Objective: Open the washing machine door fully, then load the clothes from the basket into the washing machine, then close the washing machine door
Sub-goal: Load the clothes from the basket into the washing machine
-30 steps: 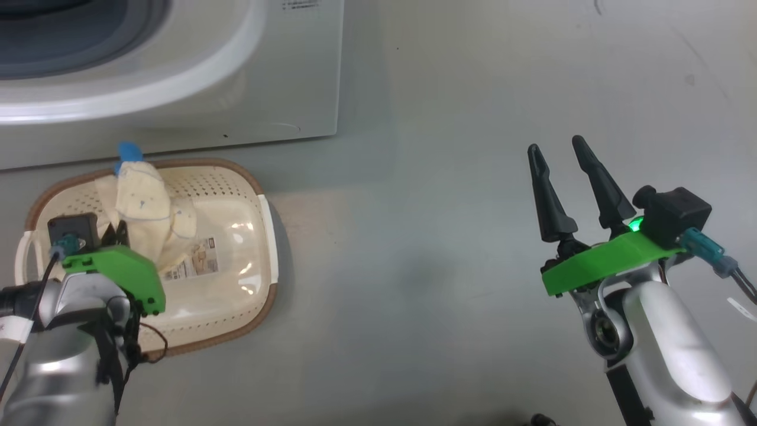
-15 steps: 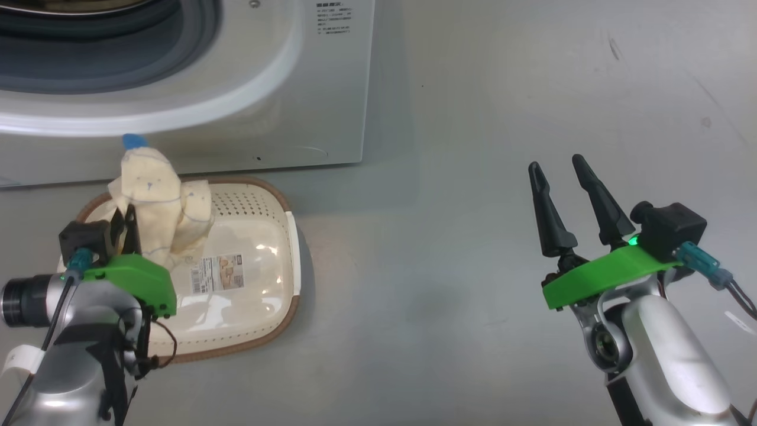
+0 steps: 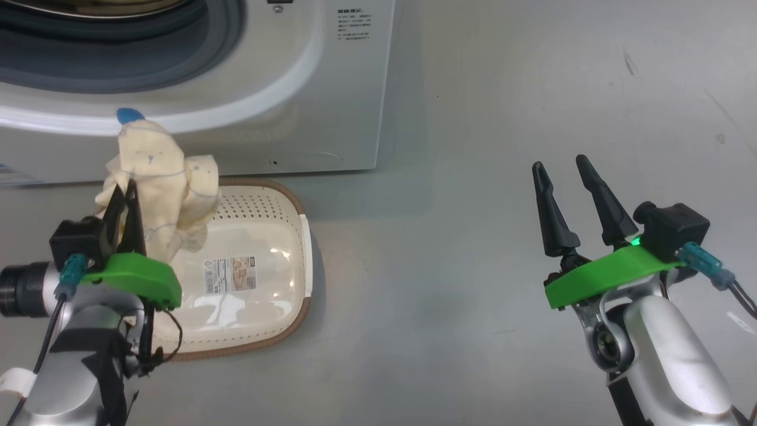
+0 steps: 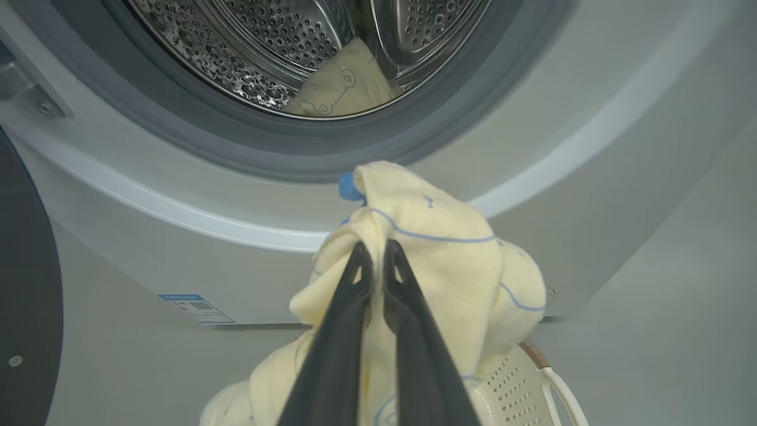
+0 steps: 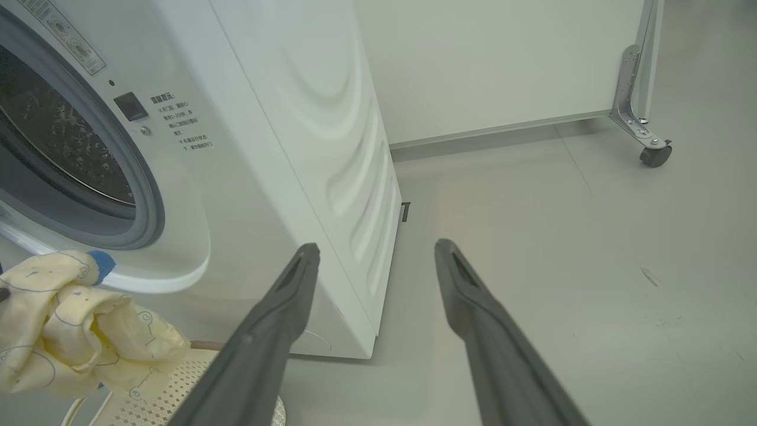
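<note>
So here's what you've got: your left gripper [image 3: 126, 189] is clamped tight on a bunch of cream-yellow clothes [image 3: 159, 177], fingers pinched together right in the fabric, and the bunch hangs above the back left corner of the basket [image 3: 260, 204]. A blue cuff [image 3: 127, 115] pokes out at the very top of it, up against the white front of the washing machine [image 3: 331, 106]. The low end of the fabric droops toward the basket, but you can't tell from the head view whether it touches the inside. The basket itself sits on the floor [image 3: 473, 177] just in front of the machine, and its glossy bottom shows bare beside the bunch, with the label [image 3: 230, 274] plain to see. From the left wrist view, the port is wide open with the grey seal [image 4: 236, 148] all around it, and there's a second cream piece [image 4: 343, 89] with a thin line drawing lying at the bottom of the steel drum [image 4: 266, 47]. The washing machine door [image 4: 23, 284] is the dark shape swung out at that view's left edge. Your right gripper [image 3: 560, 164] is well off to the right over bare floor, jaws spread wide, nothing between them.
</note>
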